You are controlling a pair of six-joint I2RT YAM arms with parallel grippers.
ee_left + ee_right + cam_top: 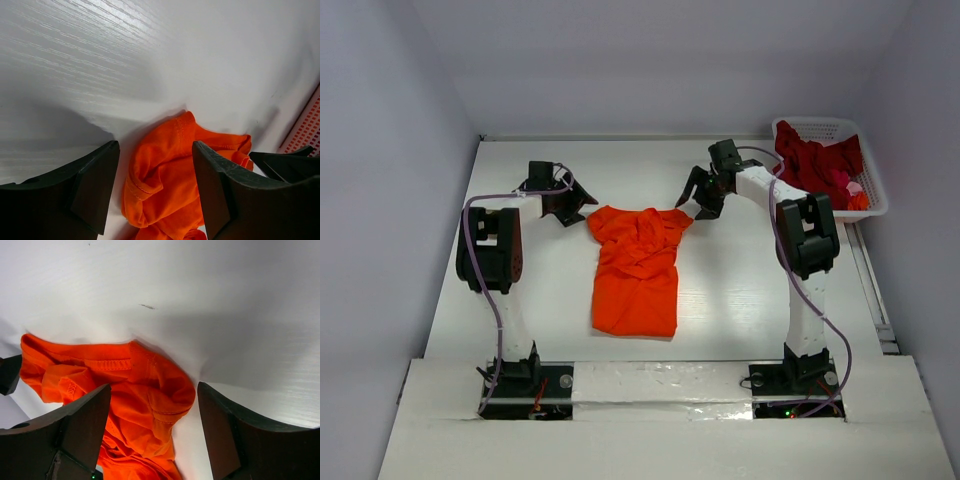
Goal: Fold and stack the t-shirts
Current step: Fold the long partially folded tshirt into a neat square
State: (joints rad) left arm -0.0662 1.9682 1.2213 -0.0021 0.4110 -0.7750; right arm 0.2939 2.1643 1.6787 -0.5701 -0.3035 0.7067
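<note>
T-shirt (635, 275), bright orange, rumpled, collar end bunched

White table (740, 290) — orange t-shirt (635, 270), latticed basket (825, 123)

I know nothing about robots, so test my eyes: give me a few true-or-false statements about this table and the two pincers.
1. The orange t-shirt lies on the table. True.
2. The white basket stands on the left arm's side. False: it is at the far corner on the right arm's side.
3. The dark red shirts are in the basket. True.
4. The left pincer is clamped shut on the orange t-shirt. False: its jaws stand open, with a corner of the shirt between them.
5. The right pincer hangs over the basket. False: it is at the orange t-shirt's other far corner, jaws open.
</note>
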